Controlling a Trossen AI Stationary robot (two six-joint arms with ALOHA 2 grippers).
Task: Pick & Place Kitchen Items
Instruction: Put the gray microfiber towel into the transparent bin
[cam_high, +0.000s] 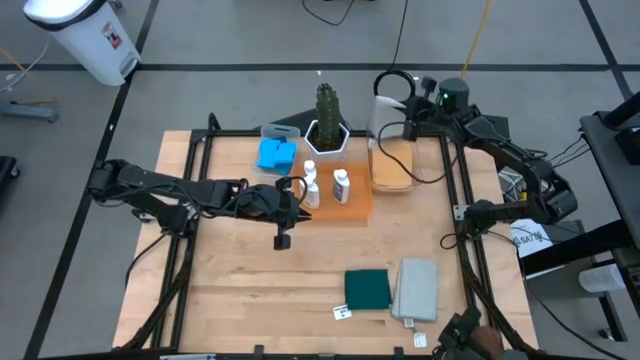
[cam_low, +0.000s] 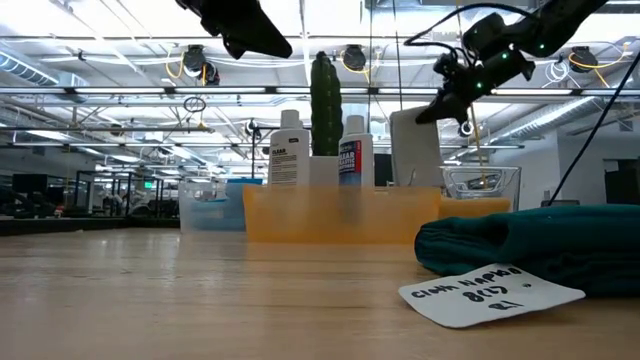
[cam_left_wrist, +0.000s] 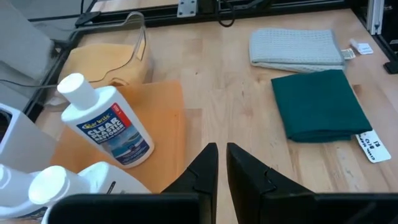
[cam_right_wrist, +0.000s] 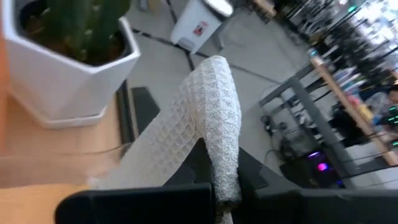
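Overhead, the left hand (cam_high: 283, 205) is seen above the desk (cam_high: 250, 290) just beside the orange tray (cam_high: 355, 205), its fingers (cam_left_wrist: 202, 171) nearly together with only a thin gap and nothing held. Three white bottles (cam_high: 341, 186) stand on the tray; in the left wrist view one bottle is cut off at the frame edge. The right hand (cam_high: 405, 112) is at the far bin (cam_high: 392, 165), closed on a pale waffle cloth (cam_right_wrist: 211, 118), which hangs over the bin; its lower end is hidden behind the fingers. An orange cloth (cam_high: 392, 160) lies in that bin. Blue sponges (cam_high: 276, 154) are in a second bin beside the cactus (cam_high: 327, 110); their number cannot be made out. A green cloth (cam_high: 368, 289) and a grey cloth (cam_high: 416, 289) lie side by side near the front edge, a handwritten tag (cam_low: 490, 292) before them, only partly legible.
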